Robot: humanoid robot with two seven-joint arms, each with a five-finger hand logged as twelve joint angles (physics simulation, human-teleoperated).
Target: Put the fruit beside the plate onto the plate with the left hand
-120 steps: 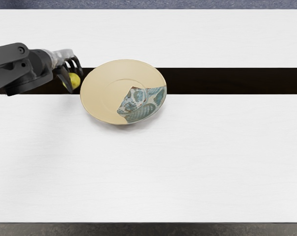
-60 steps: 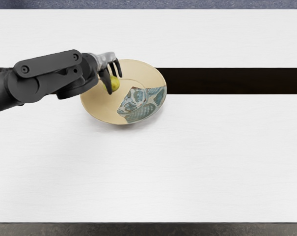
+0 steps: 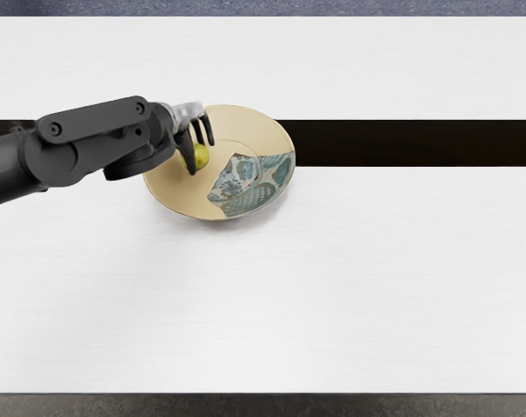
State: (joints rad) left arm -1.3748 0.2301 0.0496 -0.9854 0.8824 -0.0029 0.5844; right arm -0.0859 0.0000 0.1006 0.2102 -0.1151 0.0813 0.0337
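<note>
Looking down at a slant on a white table (image 3: 332, 287) here, with a black strip (image 3: 402, 143) cutting straight across the upper part of the frame. Sitting partly over that strip, up and left of centre: a round tan plate (image 3: 245, 126), plus a blue-green patterned patch (image 3: 249, 184) covering its lower right portion.

Coming in from the left edge, upper left of the frame: the chunky dark left arm (image 3: 80, 152), angled a bit upward toward the plate and overlapping the plate's left rim. At the end of it, the left hand (image 3: 193, 130), right over the plate's left side. Dark fingers (image 3: 207, 130) curled downward, pretty narrow, wrapped over the top of a small yellow-green fruit (image 3: 200, 158). So: closed around the fruit, definitely not spread.

As for the fruit itself: inside the plate's outline, in the left part, just right of the rim and near the flat middle. Apart from the patterned patch, with a strip of bare tan between the two. Can't tell whether resting on the plate or hanging just above it, too small to call from this angle. Can't make out the thumb either, hidden somewhere behind the fruit or the wrist.

Also a grey band (image 3: 263, 407) along the very bottom edge of the frame and a bluish band (image 3: 263, 7) along the very top.
</note>
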